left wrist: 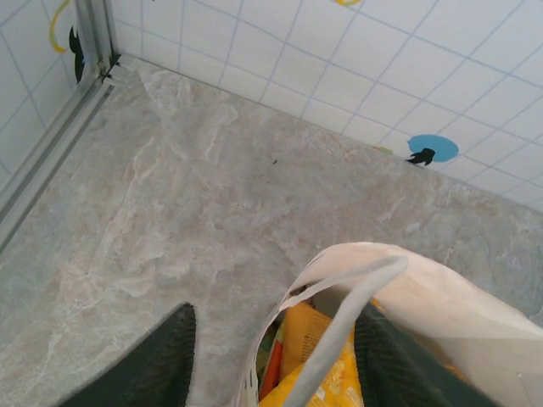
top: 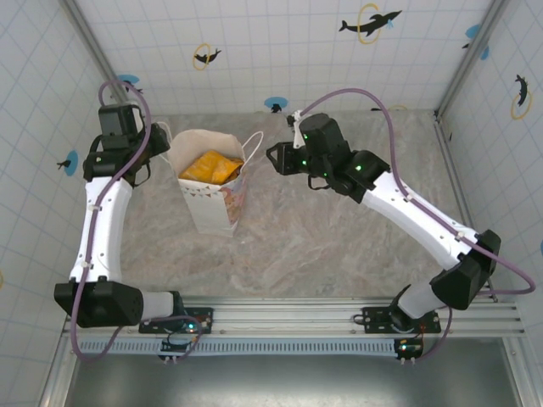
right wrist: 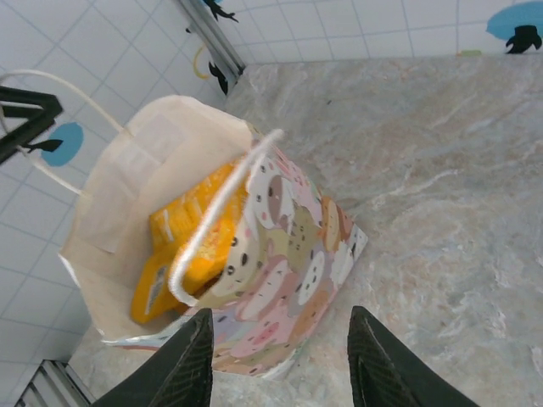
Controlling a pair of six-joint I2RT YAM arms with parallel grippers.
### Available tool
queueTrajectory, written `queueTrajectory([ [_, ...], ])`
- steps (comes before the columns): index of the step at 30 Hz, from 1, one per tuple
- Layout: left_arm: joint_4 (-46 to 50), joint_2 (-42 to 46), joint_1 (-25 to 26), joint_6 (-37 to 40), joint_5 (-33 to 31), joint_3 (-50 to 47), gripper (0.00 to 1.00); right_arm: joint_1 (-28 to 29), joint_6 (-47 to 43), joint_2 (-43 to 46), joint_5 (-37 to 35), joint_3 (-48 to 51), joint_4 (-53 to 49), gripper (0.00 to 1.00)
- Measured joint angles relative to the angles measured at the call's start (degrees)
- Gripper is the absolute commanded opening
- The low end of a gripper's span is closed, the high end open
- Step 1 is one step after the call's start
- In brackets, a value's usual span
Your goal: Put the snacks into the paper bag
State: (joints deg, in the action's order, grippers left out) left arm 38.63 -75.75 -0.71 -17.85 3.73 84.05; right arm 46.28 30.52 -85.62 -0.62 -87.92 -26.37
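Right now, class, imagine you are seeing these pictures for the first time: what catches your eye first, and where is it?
A white paper bag stands upright left of centre on the marbled table, its mouth open and orange-yellow packets showing inside. The left claw straddles the bag's left handle, while the right claw hangs open just to the bag's right.
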Motion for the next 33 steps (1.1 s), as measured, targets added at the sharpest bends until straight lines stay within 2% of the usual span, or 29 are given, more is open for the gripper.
queueTrajectory([
  [8,-1.5,0.0,-0.1,0.0,2.8,-0.3,0.00,-3.1,3.0,0.0,5.9,3.7,8.6,0.57],
  [22,-1.5,0.0,-0.1,0.0,3.8,-0.3,0.00,-3.7,6.8,-1.1,14.6,3.7,17.3,0.57],
  [29,-1.5,0.0,-0.1,0.0,4.2,-0.3,0.00,-3.6,10.1,-7.5,19.6,2.4,21.0,0.56],
  [30,-1.5,0.0,-0.1,0.0,4.3,-0.3,0.00,-3.6,10.5,-9.0,20.3,1.7,21.1,0.51],
  [32,-1.5,0.0,-0.1,0.0,4.3,-0.3,0.00,-3.6,10.6,-11.2,21.6,0.6,21.4,0.30],
  [33,-1.5,0.0,-0.1,0.0,4.5,-0.3,0.00,-3.6,10.8,-12.0,22.0,0.1,21.5,0.11],
])
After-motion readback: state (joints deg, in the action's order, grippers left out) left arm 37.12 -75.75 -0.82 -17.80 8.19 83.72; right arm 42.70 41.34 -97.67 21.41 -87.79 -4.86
